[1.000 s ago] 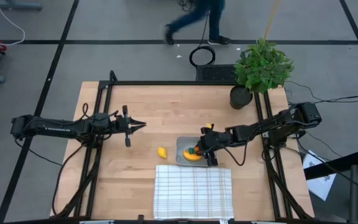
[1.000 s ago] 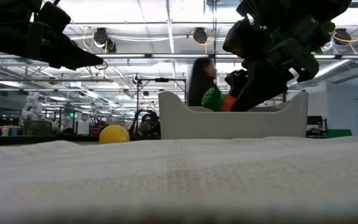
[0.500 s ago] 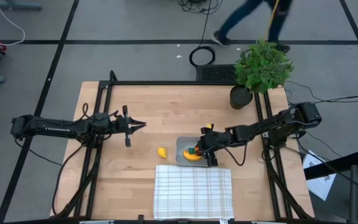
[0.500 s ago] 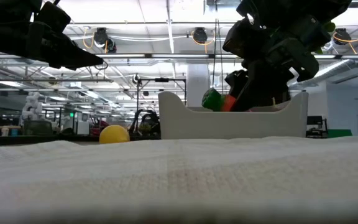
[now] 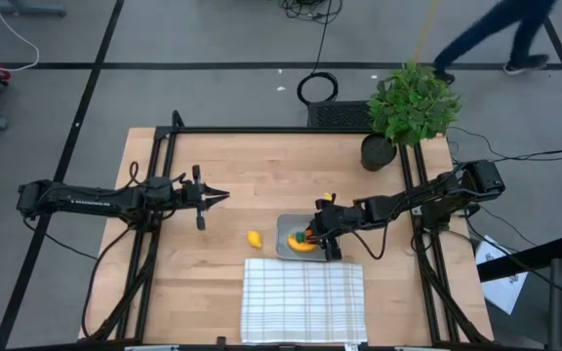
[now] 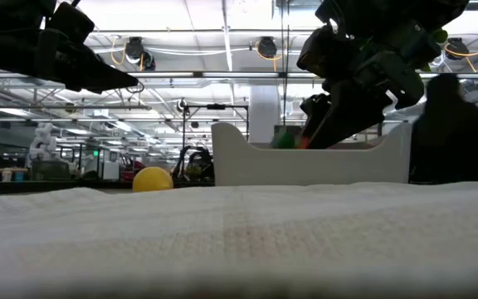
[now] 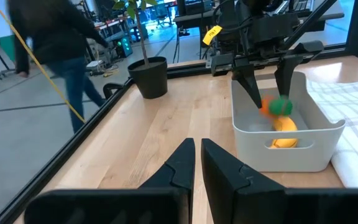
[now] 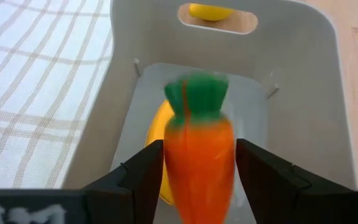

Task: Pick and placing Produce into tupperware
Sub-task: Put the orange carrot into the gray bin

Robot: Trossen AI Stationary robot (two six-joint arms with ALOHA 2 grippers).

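Carrot (image 8: 197, 146) sinks lower in tupperware (image 5: 286, 230) than moment ago, blurred, dropping. Right gripper (image 8: 197, 180) fingers spread apart, carrot loose between them, above banana (image 5: 302, 246). Left gripper (image 5: 220, 196) fingers closed, empty, hovering over counter (image 5: 252, 166) well apart. Lemon (image 5: 254, 238) lies on counter just beside tub. Release step; next likely: lift clear, fetch lemon. Person walks beyond plant (image 5: 413, 102).
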